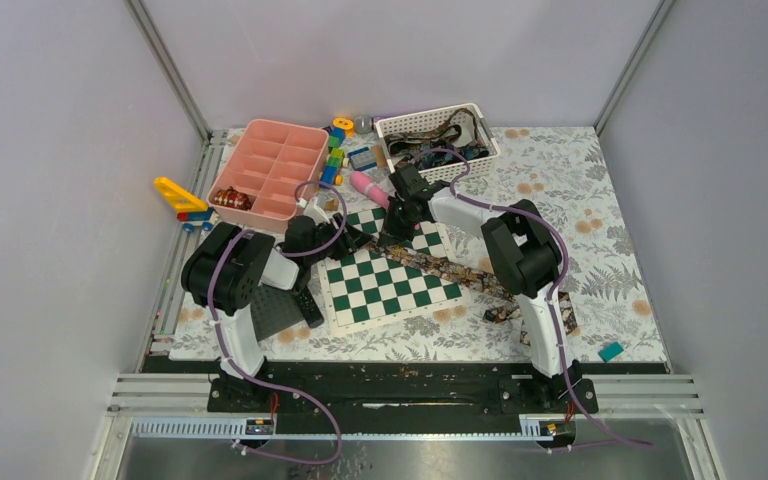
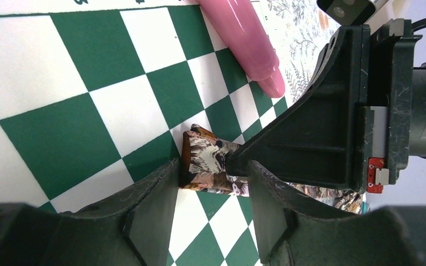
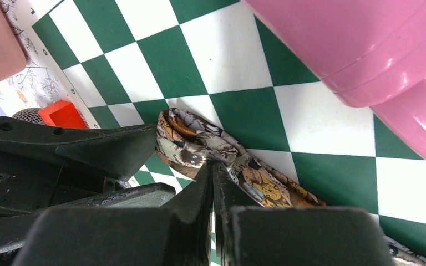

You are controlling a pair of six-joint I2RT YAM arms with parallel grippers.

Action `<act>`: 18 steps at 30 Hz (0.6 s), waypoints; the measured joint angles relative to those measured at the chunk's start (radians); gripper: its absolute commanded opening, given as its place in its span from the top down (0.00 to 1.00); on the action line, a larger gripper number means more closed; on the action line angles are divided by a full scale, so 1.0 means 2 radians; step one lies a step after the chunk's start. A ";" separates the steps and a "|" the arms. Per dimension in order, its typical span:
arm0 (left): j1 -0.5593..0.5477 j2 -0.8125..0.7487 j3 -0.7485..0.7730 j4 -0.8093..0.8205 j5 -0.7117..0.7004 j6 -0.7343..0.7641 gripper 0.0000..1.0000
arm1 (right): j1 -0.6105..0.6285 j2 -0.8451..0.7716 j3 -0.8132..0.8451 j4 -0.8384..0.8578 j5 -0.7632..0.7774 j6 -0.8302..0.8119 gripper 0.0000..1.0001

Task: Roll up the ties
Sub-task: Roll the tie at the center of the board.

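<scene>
A long brown patterned tie [image 1: 460, 272] lies diagonally across the green-and-white checkerboard [image 1: 390, 290]. Its far end is folded over [image 2: 208, 160]. My right gripper [image 3: 212, 166] is shut on this folded end [image 3: 191, 144] and pinches the fabric against the board. My left gripper [image 2: 212, 172] is half open, with its fingers on either side of the same folded end, and its left fingertip [image 2: 166, 172] is at the fold's edge. In the top view the two grippers meet at the board's far edge, the left [image 1: 352, 238] and the right [image 1: 396, 218]. A rolled tie [image 1: 232, 200] sits in the pink tray. More ties [image 1: 438, 135] lie in the white basket.
A pink bottle [image 1: 368, 185] lies just beyond the grippers, and it shows close in the right wrist view [image 3: 366, 50]. The pink compartment tray [image 1: 280, 150] and the white basket [image 1: 482, 120] stand at the back. Toy blocks [image 1: 335, 150], a yellow toy [image 1: 175, 190], a dark remote [image 1: 307, 307] and a teal block [image 1: 611, 351] lie around.
</scene>
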 measured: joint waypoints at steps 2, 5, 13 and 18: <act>-0.001 0.000 0.000 -0.001 0.000 0.004 0.49 | 0.000 0.000 0.000 0.000 0.000 0.000 1.00; -0.001 0.000 0.000 -0.001 0.000 0.009 0.46 | 0.000 0.000 0.000 -0.001 0.001 0.001 1.00; -0.005 -0.002 0.000 0.001 0.001 0.017 0.43 | 0.000 0.000 0.000 -0.004 0.003 0.002 1.00; -0.007 -0.002 0.001 -0.001 0.001 0.023 0.48 | 0.000 0.000 0.000 -0.005 0.004 0.004 1.00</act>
